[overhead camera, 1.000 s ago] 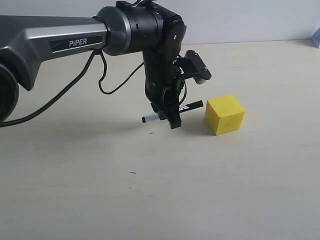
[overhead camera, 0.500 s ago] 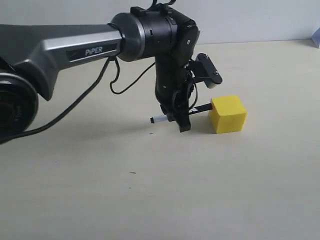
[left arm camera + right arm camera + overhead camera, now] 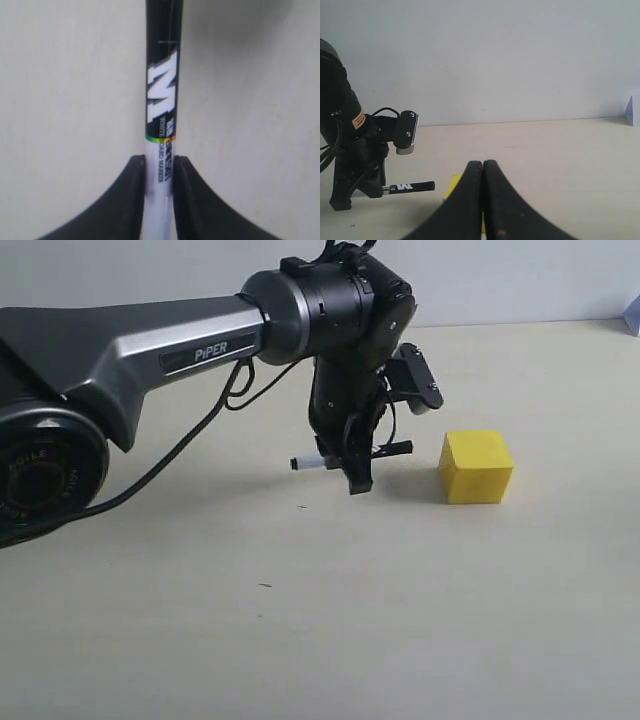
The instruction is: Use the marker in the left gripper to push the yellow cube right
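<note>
Hovering low over the beige table [image 3: 300,640], the left gripper [image 3: 354,478] has its jaws clamped on the marker [image 3: 392,450], as the left wrist view shows at close range: the white barrel is pinched between the two black jaws and the black end runs out ahead of them. The marker lies nearly level, its black end aimed at the cube [image 3: 477,467] and its white end trailing the other way. The cube sits flat on the table's right half, well in from the far edge, and a clear strip of bare table separates its left face from the marker's end, so nothing is touching it. The right gripper [image 3: 482,165] waits with its jaws pressed together and empty, looking across at the scene, with the cube partly hidden behind them. By this evidence the step in hand is a push already begun, with contact broken for now. The next move calls for carrying the marker rightward along its own line to close the gap, then meeting the cube's left face near its middle and low enough that the block slides rather than twists or tips. The grip will need to resist the marker sliding back through the jaws under load.
</note>
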You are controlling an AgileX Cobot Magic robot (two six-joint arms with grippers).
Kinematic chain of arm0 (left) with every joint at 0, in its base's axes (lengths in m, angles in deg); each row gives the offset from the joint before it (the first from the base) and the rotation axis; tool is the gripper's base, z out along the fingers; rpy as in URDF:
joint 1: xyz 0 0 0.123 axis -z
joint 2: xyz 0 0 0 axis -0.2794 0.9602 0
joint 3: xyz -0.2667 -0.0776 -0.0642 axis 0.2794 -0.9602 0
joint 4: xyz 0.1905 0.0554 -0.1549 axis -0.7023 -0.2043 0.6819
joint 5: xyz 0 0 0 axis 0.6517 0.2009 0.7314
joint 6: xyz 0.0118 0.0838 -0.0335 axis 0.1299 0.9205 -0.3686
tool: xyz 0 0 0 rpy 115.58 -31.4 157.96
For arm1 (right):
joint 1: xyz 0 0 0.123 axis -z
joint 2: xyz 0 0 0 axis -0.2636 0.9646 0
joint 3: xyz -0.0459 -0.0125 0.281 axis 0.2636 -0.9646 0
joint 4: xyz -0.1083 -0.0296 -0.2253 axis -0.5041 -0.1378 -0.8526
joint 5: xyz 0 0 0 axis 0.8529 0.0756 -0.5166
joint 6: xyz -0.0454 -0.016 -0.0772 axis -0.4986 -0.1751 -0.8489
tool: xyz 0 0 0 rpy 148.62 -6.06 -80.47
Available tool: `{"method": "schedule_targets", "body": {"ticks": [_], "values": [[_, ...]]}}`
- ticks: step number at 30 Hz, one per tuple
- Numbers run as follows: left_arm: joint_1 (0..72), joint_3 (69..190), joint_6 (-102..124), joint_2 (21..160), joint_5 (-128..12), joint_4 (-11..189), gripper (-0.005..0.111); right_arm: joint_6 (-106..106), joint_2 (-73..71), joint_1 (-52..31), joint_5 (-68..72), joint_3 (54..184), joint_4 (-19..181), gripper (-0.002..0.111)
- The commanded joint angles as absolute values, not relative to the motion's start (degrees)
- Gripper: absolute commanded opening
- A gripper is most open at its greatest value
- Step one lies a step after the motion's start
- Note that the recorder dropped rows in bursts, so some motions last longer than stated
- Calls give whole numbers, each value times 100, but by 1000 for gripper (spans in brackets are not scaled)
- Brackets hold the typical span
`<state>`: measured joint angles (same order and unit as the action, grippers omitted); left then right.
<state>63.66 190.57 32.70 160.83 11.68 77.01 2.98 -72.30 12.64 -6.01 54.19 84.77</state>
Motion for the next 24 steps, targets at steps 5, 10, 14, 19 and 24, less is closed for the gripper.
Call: {"method": "schedule_targets", "body": {"ticks": [5,10,14,19,24], "values": [[6269,19095,4178,16067,1201,7909,0,289,-7260,1260,-552,5391,8476,0],[6165,19095,4575,16067,1201,8291,0,289,-7260,1260,-552,5391,8476,0],[6127,19095,4600,16067,1201,8314,0,289,-7260,1260,-552,5391,8476,0],[6115,19095,4600,16067,1201,8314,0,289,-7260,1260,-552,5391,8476,0],[6115,19095,4600,16092,1201,8339,0,289,-7260,1260,-552,5391,8476,0]]}}
